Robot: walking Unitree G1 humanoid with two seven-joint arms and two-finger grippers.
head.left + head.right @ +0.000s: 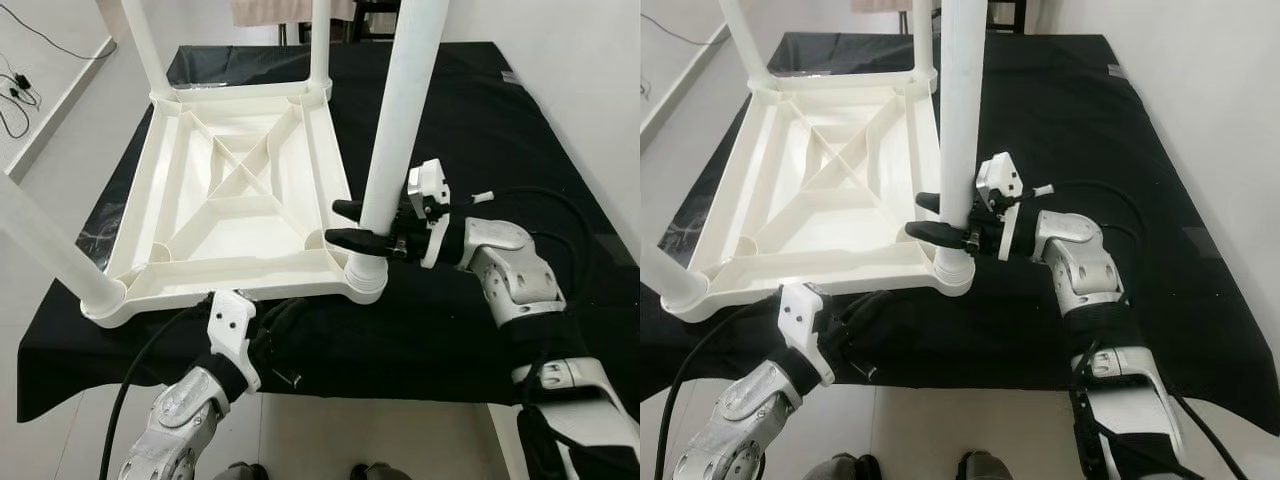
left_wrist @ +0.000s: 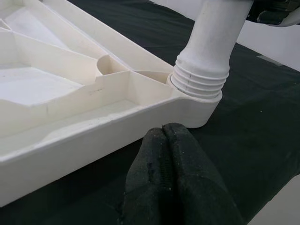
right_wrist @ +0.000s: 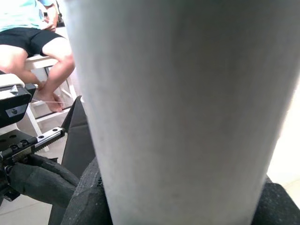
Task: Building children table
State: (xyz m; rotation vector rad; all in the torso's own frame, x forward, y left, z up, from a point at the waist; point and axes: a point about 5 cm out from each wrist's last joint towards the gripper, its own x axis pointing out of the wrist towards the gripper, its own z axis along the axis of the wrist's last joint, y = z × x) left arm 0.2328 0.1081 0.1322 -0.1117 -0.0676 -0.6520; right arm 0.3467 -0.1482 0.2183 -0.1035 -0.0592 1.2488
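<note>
A white plastic children's table (image 1: 240,200) lies upside down on a black cloth (image 1: 480,120), with legs standing up at its corners. My right gripper (image 1: 350,224) is shut on the near-right leg (image 1: 400,120), one finger on each side just above the threaded socket (image 2: 199,86). In the right wrist view that leg (image 3: 187,103) stands between the finger pads (image 3: 84,206). My left gripper (image 2: 164,133) is shut with nothing in it. It hovers low over the cloth, just in front of the tabletop's near rim (image 2: 93,140) and left of that socket.
The near-left leg (image 1: 45,250) leans out over the cloth's left corner. Two far legs (image 1: 140,40) rise at the back. The cloth's front edge runs just below my left wrist (image 1: 235,335). Cables (image 1: 20,90) lie on the floor at left. A seated person (image 3: 37,42) is beyond.
</note>
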